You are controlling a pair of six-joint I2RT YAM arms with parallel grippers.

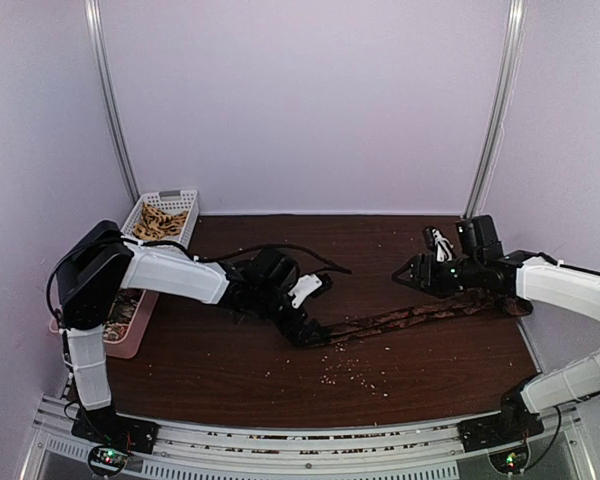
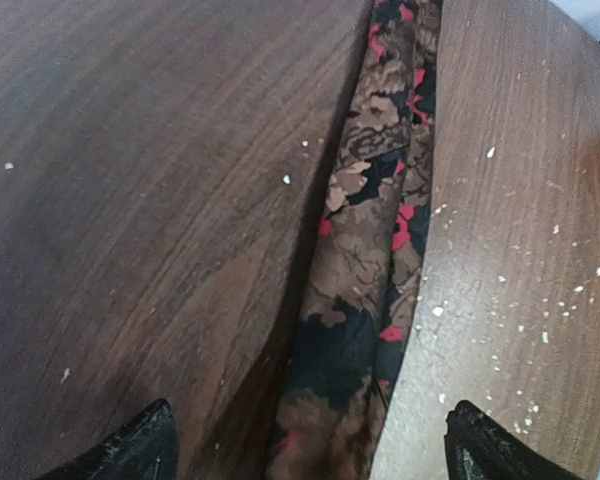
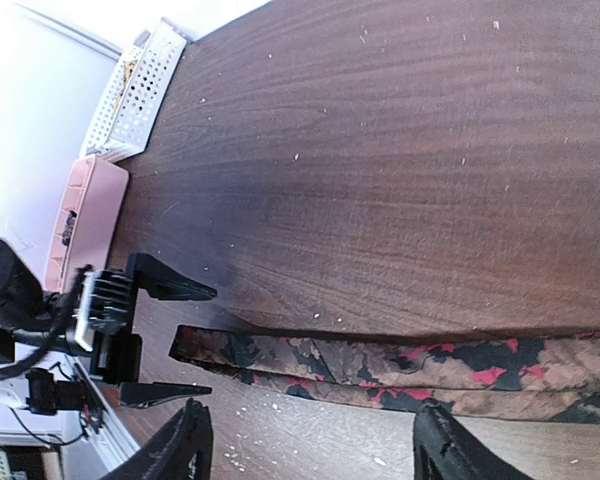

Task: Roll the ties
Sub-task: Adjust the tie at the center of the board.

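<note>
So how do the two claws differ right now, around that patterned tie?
The left gripper has the end of the tie lying between its fingers. The right gripper has only bare table between its own, with the tie just past its fingertips. The left gripper's jaws also look wider apart than the right gripper's. What they share: both are open and neither holds anything.

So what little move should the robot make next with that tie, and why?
Probably close the left hand on the end of the tie, as a first pinch for rolling. The tie lies flat and unrolled on the table, its end between that hand's spread fingers, ungripped. The right hand is open too, holding nothing.
</note>
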